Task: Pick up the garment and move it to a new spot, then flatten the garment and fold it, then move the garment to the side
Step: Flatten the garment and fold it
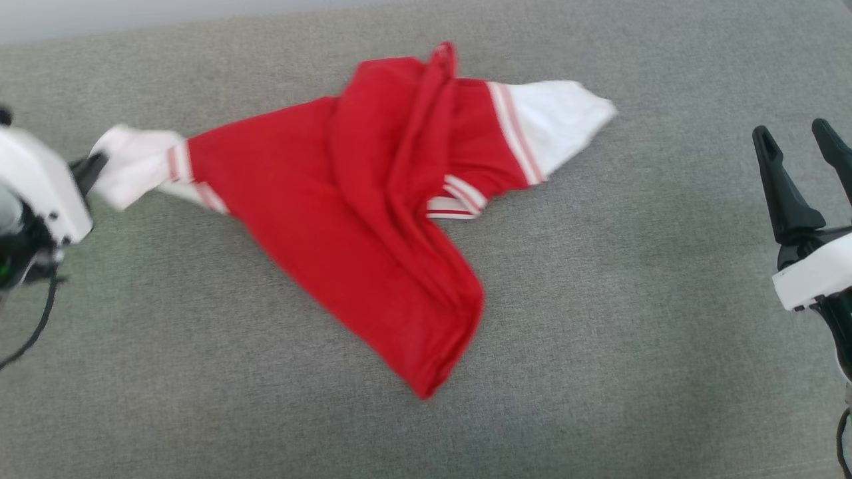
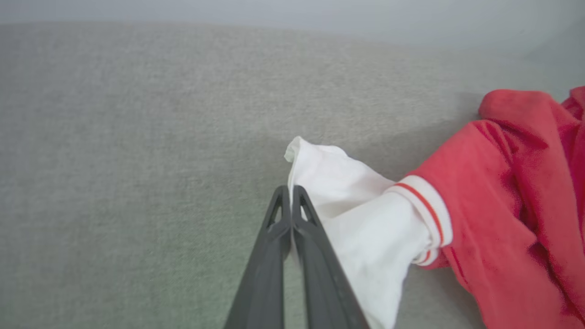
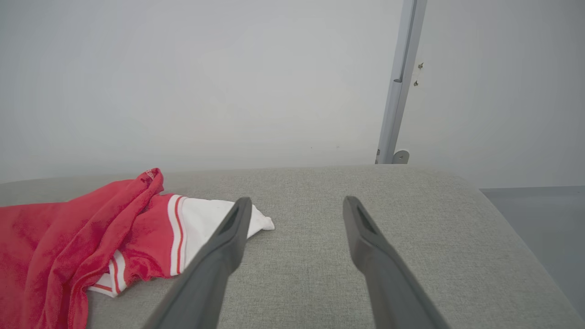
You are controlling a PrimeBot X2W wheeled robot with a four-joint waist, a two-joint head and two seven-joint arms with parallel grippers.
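The red jersey-style garment with short white sleeves and striped trim (image 1: 346,219) lies crumpled across the middle of the grey woven fabric surface (image 1: 632,299), with one sleeve drawn out toward the robot's left. The left gripper (image 1: 93,166) is clenched on that white sleeve (image 1: 133,166), its fingers meeting with cloth pinched at the tips. The right gripper (image 1: 792,133) is released, jaws wide apart, well clear of the garment and holding nothing.

The step in hand appears to be a brief tug to adjust the sleeve. Recommended procedure:
- Tug the gripped sleeve slowly so that the body trails without bunching.
- Avoid jerks, since a pinch near the hem may slip.
- Bring the right gripper to the opposite white sleeve (image 1: 559,120) to adjust that one too.

The left wrist view confirms the closed fingers and the cloth at them, a detail blurred in the head view. The right wrist view shows the opposite sleeve lying flat near one of that gripper's own fingers, and a grey vertical post (image 3: 402,82) behind the surface.
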